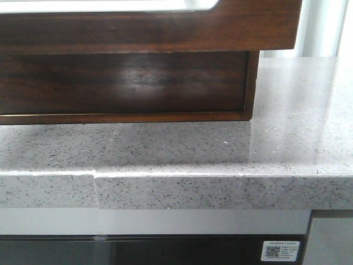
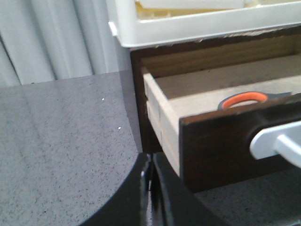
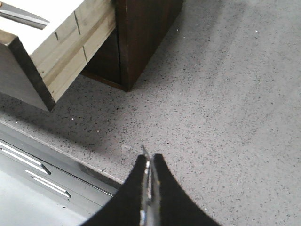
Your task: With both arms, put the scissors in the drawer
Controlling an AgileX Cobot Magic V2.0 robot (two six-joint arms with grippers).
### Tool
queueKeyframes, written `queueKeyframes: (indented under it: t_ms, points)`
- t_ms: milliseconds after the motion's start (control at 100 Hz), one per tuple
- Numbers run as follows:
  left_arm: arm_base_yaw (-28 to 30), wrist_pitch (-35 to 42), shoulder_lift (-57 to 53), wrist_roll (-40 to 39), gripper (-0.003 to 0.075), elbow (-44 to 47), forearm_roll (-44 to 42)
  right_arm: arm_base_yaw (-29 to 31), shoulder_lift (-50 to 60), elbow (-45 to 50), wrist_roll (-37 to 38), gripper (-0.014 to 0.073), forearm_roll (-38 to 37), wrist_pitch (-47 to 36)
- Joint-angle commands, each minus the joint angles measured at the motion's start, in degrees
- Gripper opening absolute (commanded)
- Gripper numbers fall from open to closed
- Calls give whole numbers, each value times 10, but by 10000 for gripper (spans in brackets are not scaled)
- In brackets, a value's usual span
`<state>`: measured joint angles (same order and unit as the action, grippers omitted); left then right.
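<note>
The drawer is pulled out, its dark brown front above the counter in the front view. In the left wrist view its front carries a white handle. The scissors lie inside it, orange handle loop showing. In the right wrist view a grey blade lies on the drawer's pale floor, beside its pale wooden side. My left gripper is shut and empty, by the drawer's corner. My right gripper is shut over the counter, apart from the drawer. Neither gripper shows in the front view.
The dark wooden cabinet stands on a grey speckled countertop. A white basket sits on top of the cabinet. The counter's front edge and a metal appliance front lie below my right gripper. Pale curtains hang behind.
</note>
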<state>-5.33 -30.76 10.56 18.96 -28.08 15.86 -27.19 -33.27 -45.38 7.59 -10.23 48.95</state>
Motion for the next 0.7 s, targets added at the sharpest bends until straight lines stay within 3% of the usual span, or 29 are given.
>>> queueKeyframes:
  t_ms: [0,140,440,690]
  points:
    - [0,123,-24,-41,-20,66,-23,3,0,-14,1,-69,-8,-39]
    - [0,188,-86,-190,-20,166,-137,3,0,-14,1,-69,-8,-39]
    - [9,352,-126,-190,-20,301,-117,3,0,-14,1,-69,-8,-39]
    - [10,329,-126,-190,-20,298,-115,3,0,-14,1,-69,-8,-38]
